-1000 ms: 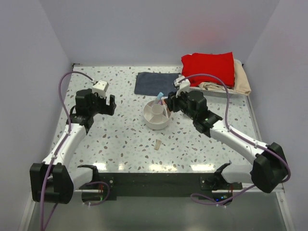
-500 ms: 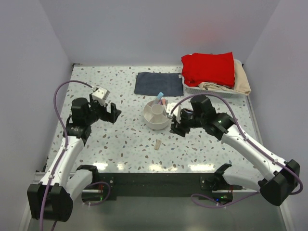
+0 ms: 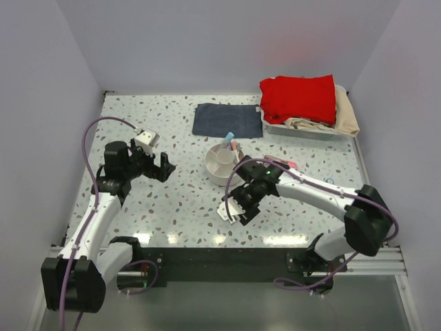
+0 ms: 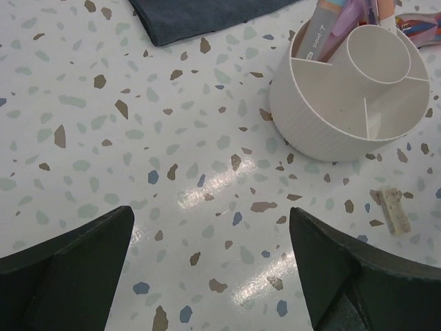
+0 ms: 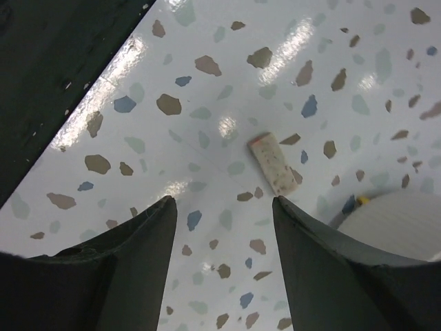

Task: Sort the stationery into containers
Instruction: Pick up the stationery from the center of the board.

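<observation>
The round off-white divided bowl point(image 3: 218, 178) stands mid-table, with blue-capped and pink pens point(image 3: 228, 140) leaning in its far compartment. It also shows in the left wrist view point(image 4: 324, 131), pens point(image 4: 324, 27) included. A pink item point(image 4: 417, 19) lies to the right of the bowl. The small beige eraser block point(image 5: 274, 163) lies on the table in front of the bowl point(image 4: 391, 209). My right gripper point(image 5: 222, 203) is open and empty, low over the table, with the eraser just beyond its fingertips. In the top view the right gripper point(image 3: 233, 207) covers the eraser. My left gripper point(image 4: 211, 214) is open and empty, left of the bowl point(image 3: 164, 167).
A folded dark-blue cloth point(image 3: 226, 118) lies behind the bowl. A white basket with red and beige cloths point(image 3: 303, 103) stands at the back right. The black front rail point(image 5: 48, 62) runs close to my right gripper.
My right arm has swung from beside the bowl forward and left, down to the eraser near the front edge. My left gripper has barely moved.
</observation>
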Robot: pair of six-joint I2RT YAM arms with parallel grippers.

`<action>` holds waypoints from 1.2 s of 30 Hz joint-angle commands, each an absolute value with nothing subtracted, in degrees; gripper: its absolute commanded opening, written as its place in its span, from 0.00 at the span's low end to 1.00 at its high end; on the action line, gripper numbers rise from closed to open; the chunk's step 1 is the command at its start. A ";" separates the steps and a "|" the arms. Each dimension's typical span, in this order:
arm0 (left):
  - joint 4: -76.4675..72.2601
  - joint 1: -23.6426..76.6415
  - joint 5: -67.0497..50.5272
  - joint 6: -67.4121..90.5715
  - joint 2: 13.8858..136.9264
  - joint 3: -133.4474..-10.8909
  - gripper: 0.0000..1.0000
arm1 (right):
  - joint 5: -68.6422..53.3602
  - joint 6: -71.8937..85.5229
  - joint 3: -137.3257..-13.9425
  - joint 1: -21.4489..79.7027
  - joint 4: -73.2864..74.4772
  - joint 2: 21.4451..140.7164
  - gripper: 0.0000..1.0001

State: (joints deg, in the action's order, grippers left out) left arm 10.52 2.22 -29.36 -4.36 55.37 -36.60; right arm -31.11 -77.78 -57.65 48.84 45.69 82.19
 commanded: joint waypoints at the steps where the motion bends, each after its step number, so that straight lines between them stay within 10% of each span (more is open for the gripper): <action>1: 10.90 1.32 -29.18 -6.24 55.63 -36.83 1.00 | -32.43 -90.70 -64.15 50.62 47.98 89.98 0.60; 24: 9.14 0.00 -30.06 -3.61 57.48 -36.56 1.00 | -21.89 -94.22 -75.24 52.29 51.77 109.16 0.46; 31: 8.44 0.00 -30.76 -2.90 57.83 -36.30 1.00 | -20.30 -91.15 -73.39 52.56 48.25 108.72 0.05; 36: 7.56 0.00 -31.90 -3.16 57.74 -36.30 1.00 | -23.46 -84.48 -76.11 52.56 49.66 102.23 0.00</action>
State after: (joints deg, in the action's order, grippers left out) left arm 10.85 0.43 -29.76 -3.70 57.80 -36.60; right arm -22.00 -90.06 -73.38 52.25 50.19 108.51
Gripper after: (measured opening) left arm 0.997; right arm 0.055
